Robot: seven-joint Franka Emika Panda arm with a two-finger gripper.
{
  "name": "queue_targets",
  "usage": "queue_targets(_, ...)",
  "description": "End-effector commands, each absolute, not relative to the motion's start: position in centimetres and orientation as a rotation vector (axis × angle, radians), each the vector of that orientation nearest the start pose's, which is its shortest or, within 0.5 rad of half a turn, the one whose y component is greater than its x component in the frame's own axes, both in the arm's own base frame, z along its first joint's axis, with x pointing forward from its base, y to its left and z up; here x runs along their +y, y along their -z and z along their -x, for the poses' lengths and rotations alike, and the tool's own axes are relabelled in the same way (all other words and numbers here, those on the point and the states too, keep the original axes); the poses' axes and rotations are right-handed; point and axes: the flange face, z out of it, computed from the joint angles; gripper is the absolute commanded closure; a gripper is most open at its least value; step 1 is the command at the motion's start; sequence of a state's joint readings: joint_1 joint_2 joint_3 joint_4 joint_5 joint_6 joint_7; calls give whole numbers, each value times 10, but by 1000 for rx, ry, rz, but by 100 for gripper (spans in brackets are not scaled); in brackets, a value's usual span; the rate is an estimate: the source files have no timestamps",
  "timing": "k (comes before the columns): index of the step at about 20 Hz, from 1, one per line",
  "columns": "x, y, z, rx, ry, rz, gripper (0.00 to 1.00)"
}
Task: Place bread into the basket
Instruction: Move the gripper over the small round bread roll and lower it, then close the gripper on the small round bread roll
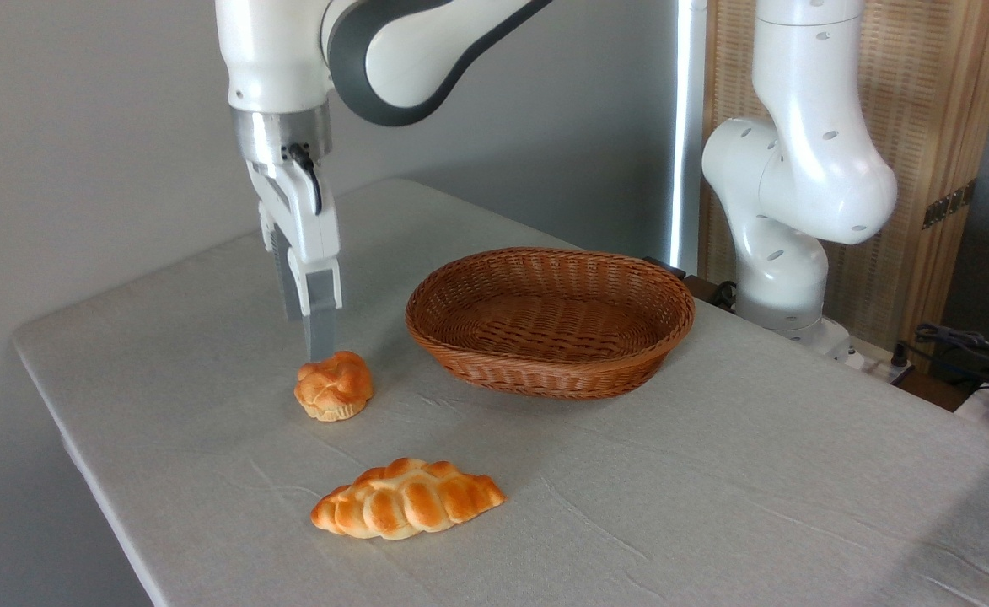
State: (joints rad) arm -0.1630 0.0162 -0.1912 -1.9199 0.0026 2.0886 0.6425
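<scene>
While the claw [319,352] is hung just above the bun [334,385], it is fully open | nothing gripped | basket [550,319] at bun's 3 o'clock | table [713,472]

Single fixed camera, raised before the table [713,506], angled down, robot base far-right

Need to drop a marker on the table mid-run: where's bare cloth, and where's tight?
Bare: the wide stretch right of the braided loaf, in front of the wicker basket; also the far corner behind the pincer. Tight: around the knotted bun under the pincer, and the gap between bun and basket.
</scene>
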Motion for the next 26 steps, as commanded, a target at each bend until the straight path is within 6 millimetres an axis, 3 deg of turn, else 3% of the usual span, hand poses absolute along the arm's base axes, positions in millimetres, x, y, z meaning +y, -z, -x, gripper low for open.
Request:
queue_targets(1,-211,-466,-530,1552,167,2631,0)
queue_targets(7,-228,-426,-523,1620,66,2586,0)
queue_targets(13,-233,-418,-526,1635,98,2559,4)
queue_targets(14,-233,-418,-526,1636,98,2554,7)
queue_targets(16,-233,-417,-526,1641,97,2546,33)
queue_targets(19,-233,-417,-526,1645,97,2544,59)
queue_targets(21,-233,-417,-526,1646,96,2542,68)
queue_targets(26,-233,-417,-526,1648,96,2541,69)
